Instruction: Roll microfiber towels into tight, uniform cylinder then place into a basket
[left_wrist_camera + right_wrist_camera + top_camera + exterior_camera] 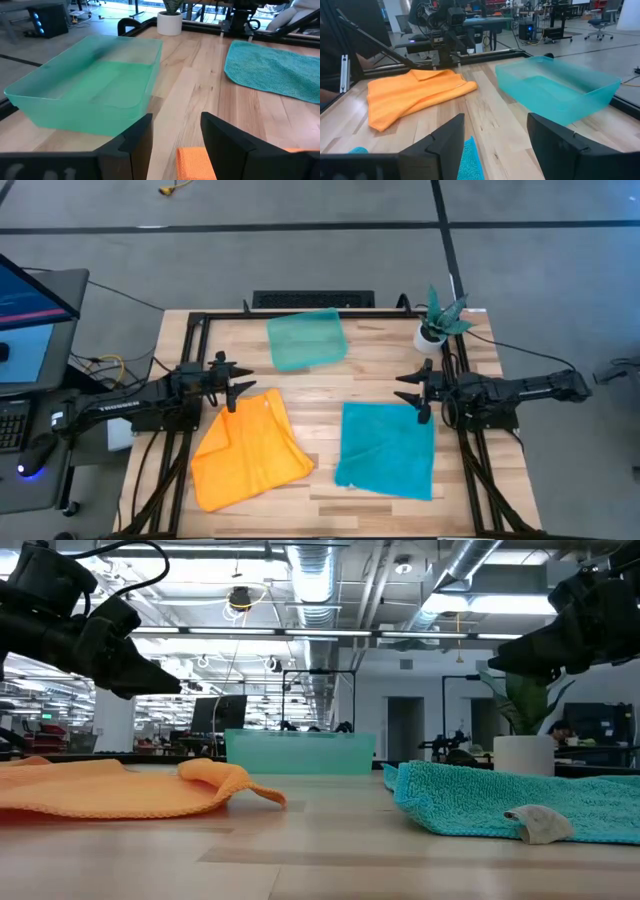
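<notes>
Right now my left gripper (243, 380) hangs above the table with its fingers spread apart and nothing between them, just over the far corner of the orange towel (248, 450). From my left wrist I see that corner of orange cloth (196, 164) directly below the gap between my two dark fingers. The orange towel lies loosely on the left half of the wooden table (370, 375), rumpled and partly folded over itself, not rolled. In the low view one edge of it curls up into a small hump (215, 777).

My right gripper (410, 390) also hangs in the air, fingers wide and empty, above the far edge of the teal towel (388, 450). That towel lies spread almost flat on the right half of the table, well apart from the orange one, with a small pale tag (540, 824) showing at its near edge in the low view.

The basket (306, 340), a pale green see-through tray, sits at the far middle of the table, empty, between and beyond my two grippers. A small white pot with a green plant (440, 320) stands at the far right corner, beside my right arm.
</notes>
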